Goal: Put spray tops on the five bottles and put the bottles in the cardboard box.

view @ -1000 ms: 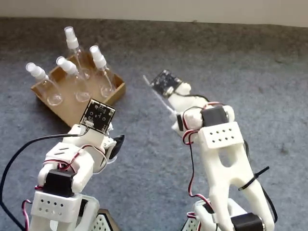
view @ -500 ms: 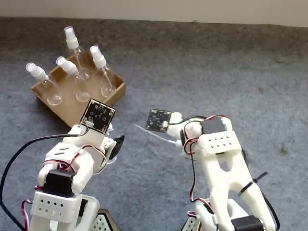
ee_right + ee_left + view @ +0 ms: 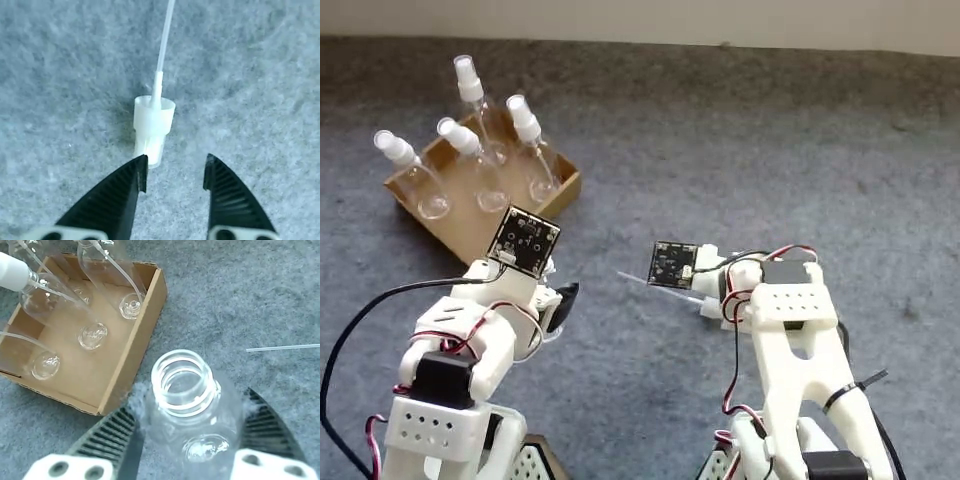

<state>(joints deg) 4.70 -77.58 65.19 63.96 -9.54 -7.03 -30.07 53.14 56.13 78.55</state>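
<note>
Left gripper (image 3: 191, 407) is clamped on an uncapped clear plastic bottle (image 3: 187, 440); right gripper (image 3: 175, 162) is held wide beside a white spray top (image 3: 152, 125) laid on grey carpet (image 3: 770, 150).

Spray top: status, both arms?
Left gripper shut on uncapped bottle. Right gripper open, spray top on carpet just ahead, ungripped. Four capped bottles in cardboard box.

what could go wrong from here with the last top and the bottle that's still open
1. The spray top lies flat on the carpet, closer to one finger of the open right pincer; closing may clip its edge and flick it away.
2. Its long thin tube could bend or miss the narrow neck of the bottle in the left pincer.
3. The cardboard box already holds four leaning bottles; a fifth may topple them.
</note>
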